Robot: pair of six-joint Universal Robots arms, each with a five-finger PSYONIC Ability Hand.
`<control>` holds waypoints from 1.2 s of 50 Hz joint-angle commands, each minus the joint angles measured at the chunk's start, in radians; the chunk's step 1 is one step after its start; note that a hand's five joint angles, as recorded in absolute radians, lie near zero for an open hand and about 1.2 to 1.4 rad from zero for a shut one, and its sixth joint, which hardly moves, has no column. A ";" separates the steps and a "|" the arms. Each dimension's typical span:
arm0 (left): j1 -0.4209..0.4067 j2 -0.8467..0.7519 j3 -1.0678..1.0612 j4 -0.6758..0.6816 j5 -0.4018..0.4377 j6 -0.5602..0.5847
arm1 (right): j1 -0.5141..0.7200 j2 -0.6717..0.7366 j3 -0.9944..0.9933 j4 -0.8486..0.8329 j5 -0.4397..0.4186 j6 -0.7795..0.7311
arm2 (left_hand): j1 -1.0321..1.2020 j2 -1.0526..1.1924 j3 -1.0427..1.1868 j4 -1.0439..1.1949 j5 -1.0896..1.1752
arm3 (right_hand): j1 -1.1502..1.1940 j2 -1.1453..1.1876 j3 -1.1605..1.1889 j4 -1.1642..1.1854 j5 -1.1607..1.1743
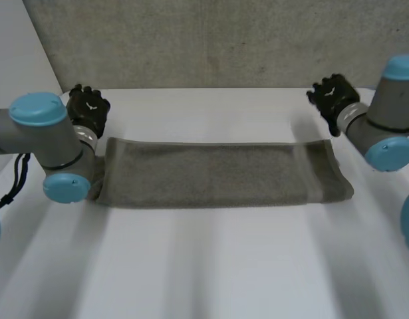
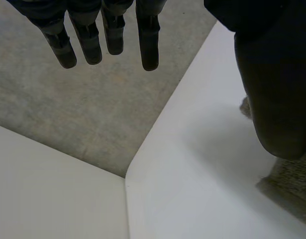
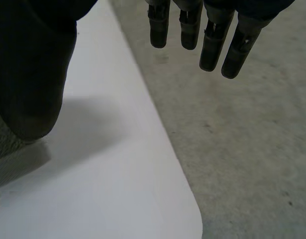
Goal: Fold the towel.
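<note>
The towel (image 1: 217, 174), mid-frame, looks soft, light and floppy; best to grab its end corners. The left hand (image 1: 88, 106), upper left, and the right hand (image 1: 332, 94), upper right, hang spread and empty.

I read the towel (image 1: 217, 174) as grey-brown terry cloth, matt, with a rough nap. The table (image 1: 204, 266) is white, hard and smooth, with a faint sheen. The floor (image 1: 211, 40) at 12 o'clock is grey, speckled and rough, like concrete. The left hand (image 1: 88, 106) at 10 o'clock and the right hand (image 1: 332, 93) at 2 o'clock look like black matt plastic. The arm caps (image 1: 36, 109) are light blue, smooth and slightly glossy.
</note>
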 commanded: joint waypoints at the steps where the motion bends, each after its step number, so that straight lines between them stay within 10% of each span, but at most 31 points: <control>1: 0.023 0.076 -0.062 -0.012 0.004 -0.011 | -0.033 -0.084 0.042 -0.008 -0.001 0.108 | -0.020 -0.015 -0.017 -0.014 -0.026 | -0.058 -0.078 -0.078 -0.083 -0.071; 24: 0.094 0.237 -0.333 -0.235 0.144 -0.242 | -0.029 -0.396 0.753 0.044 -0.215 0.122 | 0.092 0.097 0.095 0.098 0.086 | -0.034 -0.053 -0.053 -0.058 -0.047; 60: 0.100 0.108 -0.317 -0.244 0.148 -0.374 | -0.214 -0.432 1.070 -0.258 -0.271 0.123 | 0.368 0.373 0.371 0.373 0.362 | 0.343 0.323 0.323 0.318 0.329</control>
